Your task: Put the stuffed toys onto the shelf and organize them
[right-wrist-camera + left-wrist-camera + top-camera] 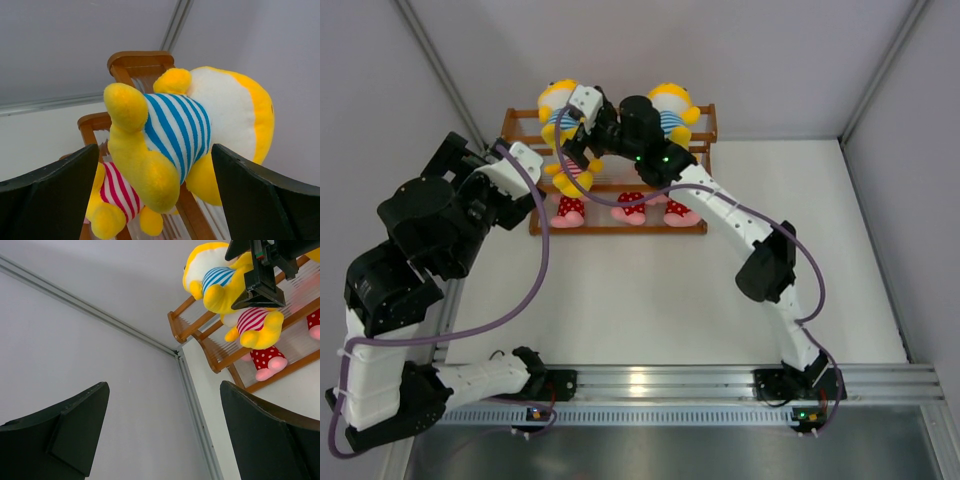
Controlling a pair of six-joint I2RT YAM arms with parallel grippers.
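While right gripper gapes around blue-striped toy at shelf top-left corner, finger could snag, topple it; left gripper open.

A robot lab test cell: bare grey panel walls, white table, aluminium mounting rail.

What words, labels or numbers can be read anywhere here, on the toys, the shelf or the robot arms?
None: no view shows any readable text.
The stuffed toys carry only stripes and white dots, with no tags in view.
The shelf is bare wood.
The right arm shows small green lights, but no lettering can be made out.
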